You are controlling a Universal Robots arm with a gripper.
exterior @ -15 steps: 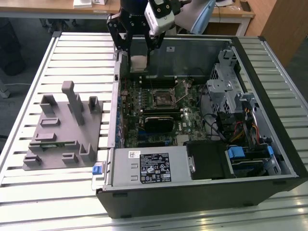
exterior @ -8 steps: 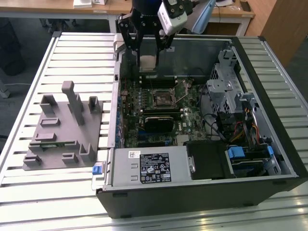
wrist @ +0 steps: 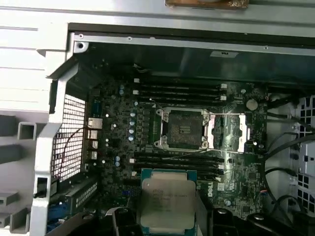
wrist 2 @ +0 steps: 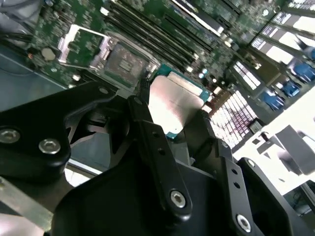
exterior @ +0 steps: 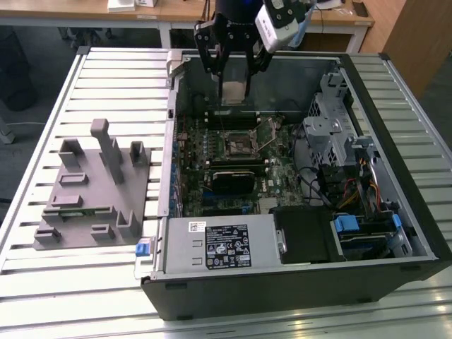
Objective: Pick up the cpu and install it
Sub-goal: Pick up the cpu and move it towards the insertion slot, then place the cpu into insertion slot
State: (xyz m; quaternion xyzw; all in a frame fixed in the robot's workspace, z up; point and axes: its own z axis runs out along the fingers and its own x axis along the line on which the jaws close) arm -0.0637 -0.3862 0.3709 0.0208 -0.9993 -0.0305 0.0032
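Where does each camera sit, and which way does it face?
Exterior view: off-arm, looking down into the open black computer case; black gripper holds the square silver-topped cpu.
Second wrist view: behind the fingers, facing the cpu and the black-framed square socket.
First wrist view: on the wrist, facing the green motherboard; fingers flank the cpu.
Shared: cpu and socket, all three.

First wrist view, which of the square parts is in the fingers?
The cpu, the silver-topped chip with a green edge, clamped in the gripper; the black-framed socket sits empty on the motherboard.
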